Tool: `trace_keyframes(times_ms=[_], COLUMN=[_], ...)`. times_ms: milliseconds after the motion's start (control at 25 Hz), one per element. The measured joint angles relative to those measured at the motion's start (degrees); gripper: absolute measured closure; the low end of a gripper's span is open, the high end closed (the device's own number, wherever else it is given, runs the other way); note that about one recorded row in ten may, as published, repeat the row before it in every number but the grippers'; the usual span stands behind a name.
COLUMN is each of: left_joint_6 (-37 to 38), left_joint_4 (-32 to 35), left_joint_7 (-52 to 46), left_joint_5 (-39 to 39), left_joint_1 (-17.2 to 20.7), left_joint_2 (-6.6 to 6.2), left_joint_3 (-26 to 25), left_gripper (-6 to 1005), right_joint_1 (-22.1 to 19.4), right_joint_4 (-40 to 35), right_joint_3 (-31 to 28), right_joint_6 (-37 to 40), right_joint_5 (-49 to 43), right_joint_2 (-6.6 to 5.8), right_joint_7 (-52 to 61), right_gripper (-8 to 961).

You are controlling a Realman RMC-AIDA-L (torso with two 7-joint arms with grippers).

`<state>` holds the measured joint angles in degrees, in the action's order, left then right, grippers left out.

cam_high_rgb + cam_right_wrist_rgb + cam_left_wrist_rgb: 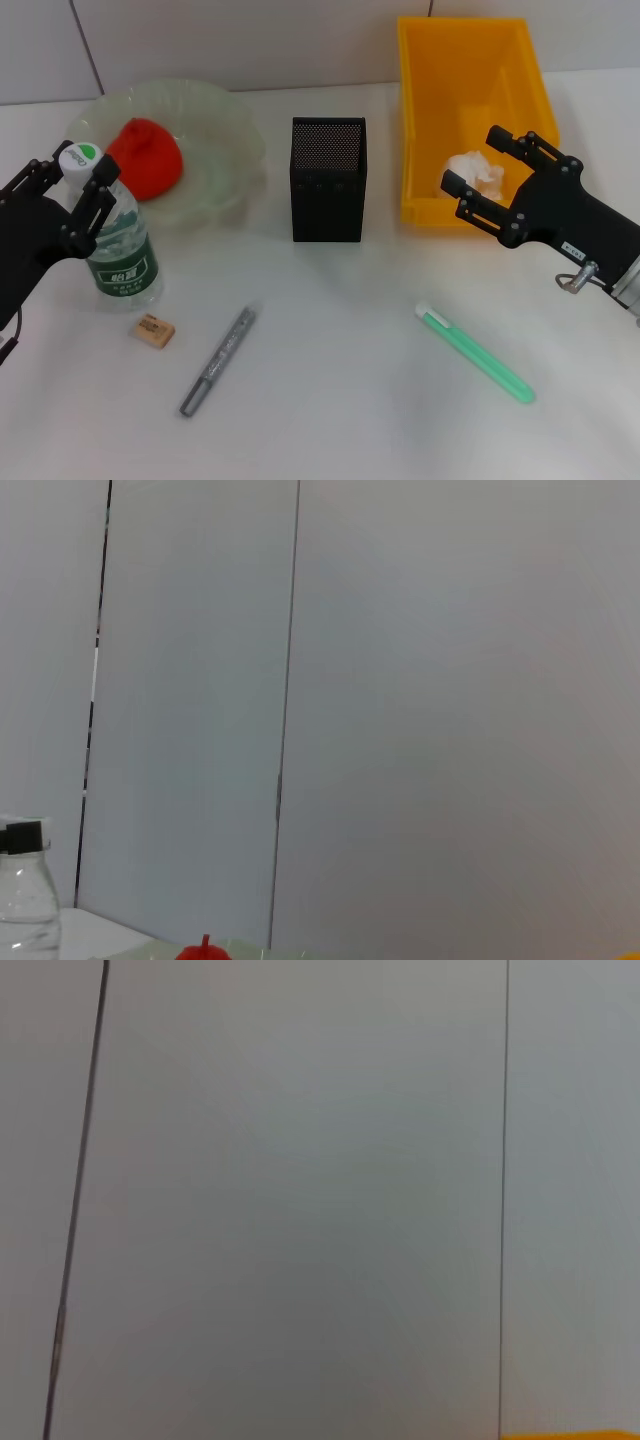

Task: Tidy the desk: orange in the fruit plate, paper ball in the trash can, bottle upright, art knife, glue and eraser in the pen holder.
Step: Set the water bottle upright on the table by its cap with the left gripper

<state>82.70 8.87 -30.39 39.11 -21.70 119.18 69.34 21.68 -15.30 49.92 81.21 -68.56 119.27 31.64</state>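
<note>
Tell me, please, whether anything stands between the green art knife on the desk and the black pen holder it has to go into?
Nothing visible does. The art knife lies flat on bare table, nearer the robot and to the right of the pen holder. The right gripper hovers by the yellow bin, off that line.

Looks like a lab test bench dressed up as an office desk: plain white tabletop [350, 400], bare grey panelled wall [250, 40], mesh pen holder [328, 180], yellow plastic bin [470, 110].
</note>
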Motion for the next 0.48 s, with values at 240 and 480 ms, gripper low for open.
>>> trace_keyframes(times_ms=[240, 480], left_joint_6=[0.0, 0.0], left_joint_4=[0.0, 0.0], left_joint_7=[0.1, 0.1], left_joint_5=[0.0, -0.1], left_joint_1=[-0.2, -0.3], left_joint_2=[0.0, 0.0], left_joint_3=[-0.1, -0.1], left_gripper=[443, 440], right_joint_1=[0.0, 0.0], right_joint_4=[0.0, 0.1], right_joint_3=[0.0, 0.0], right_joint_6=[0.0, 0.0], right_joint_5=[0.0, 0.0], right_joint_2=[0.0, 0.0], right_joint_7=[0.0, 0.0], right_gripper=[187, 187])
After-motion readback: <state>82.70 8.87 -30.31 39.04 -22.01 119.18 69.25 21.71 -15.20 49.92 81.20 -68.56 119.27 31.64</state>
